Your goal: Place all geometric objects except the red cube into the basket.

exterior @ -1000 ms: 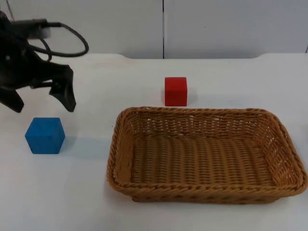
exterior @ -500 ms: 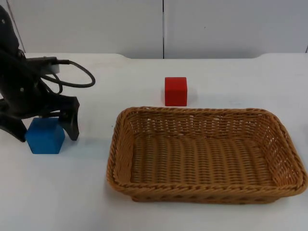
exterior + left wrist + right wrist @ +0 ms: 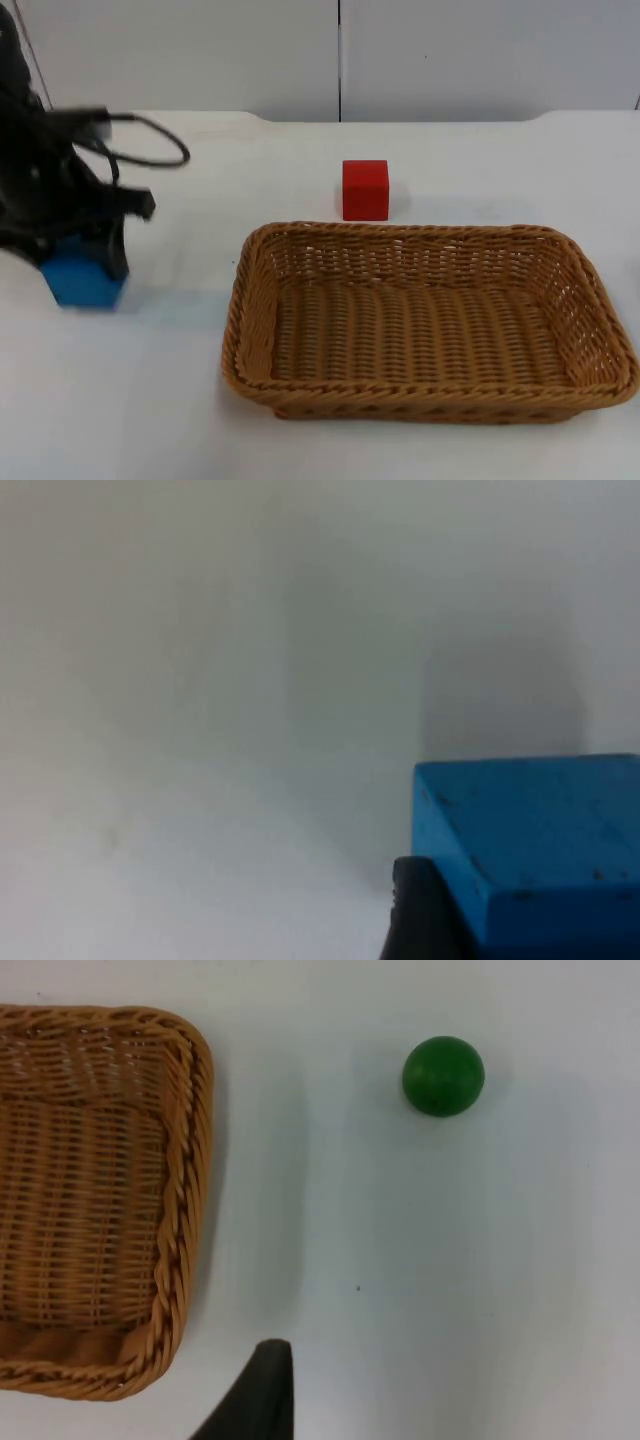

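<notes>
The blue cube (image 3: 85, 287) is just off the white table at the far left, and in the left wrist view its blue cube (image 3: 540, 830) face touches a black fingertip (image 3: 420, 910). My left gripper (image 3: 80, 262) is down over it and shut on its sides. A red cube (image 3: 365, 189) stands just behind the wicker basket (image 3: 400, 232), which holds nothing. My right gripper (image 3: 255, 1400) waits above the table past the basket's (image 3: 190, 1160) right end. A green ball (image 3: 443, 1076) lies on the table near that end, apart from the basket.
The grey partition wall (image 3: 340, 60) closes the table at the back. Bare table separates the blue cube from the basket's left rim.
My left gripper came down from above and behind the blue cube, straddled it, then closed on it. The cube shifted slightly left.
</notes>
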Motion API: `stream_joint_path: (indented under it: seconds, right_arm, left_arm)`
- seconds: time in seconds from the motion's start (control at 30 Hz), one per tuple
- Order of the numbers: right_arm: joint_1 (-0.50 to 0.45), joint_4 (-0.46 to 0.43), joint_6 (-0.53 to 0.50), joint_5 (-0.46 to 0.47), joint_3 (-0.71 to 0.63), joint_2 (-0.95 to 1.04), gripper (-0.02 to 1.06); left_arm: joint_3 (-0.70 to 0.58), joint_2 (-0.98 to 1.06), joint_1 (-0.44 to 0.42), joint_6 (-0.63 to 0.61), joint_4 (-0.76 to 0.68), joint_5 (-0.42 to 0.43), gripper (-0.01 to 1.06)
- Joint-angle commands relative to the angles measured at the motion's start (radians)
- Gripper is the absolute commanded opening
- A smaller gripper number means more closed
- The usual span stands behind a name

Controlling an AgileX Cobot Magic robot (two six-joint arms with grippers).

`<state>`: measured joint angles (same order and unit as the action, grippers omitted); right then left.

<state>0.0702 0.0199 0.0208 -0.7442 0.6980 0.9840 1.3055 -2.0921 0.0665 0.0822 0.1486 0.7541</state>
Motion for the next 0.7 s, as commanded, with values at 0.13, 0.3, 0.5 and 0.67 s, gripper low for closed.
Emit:
stream_joint_path:
  seconds: [0.13,0.3,0.5,0.67]
  right_arm:
    - [-0.007,0.003,-0.004,0.008,0.006,-0.002,1.05]
    - [-0.007,0.003,-0.004,0.008,0.006,-0.002,1.05]
    - [-0.007,0.003,-0.006,0.008,0.006,-0.002,1.05]
    - [-0.007,0.003,-0.006,0.008,0.006,-0.002,1.05]
  left_arm:
    - [0.006,0.275,0.015,0.071,-0.011,0.092,0.0]
    - [0.006,0.386,0.05,0.071,-0.029,0.104,0.0]
    - [0.006,0.396,0.201,0.094,0.022,0.118,0.0]
    - [0.015,0.343,0.351,0.094,0.022,0.045,0.0]
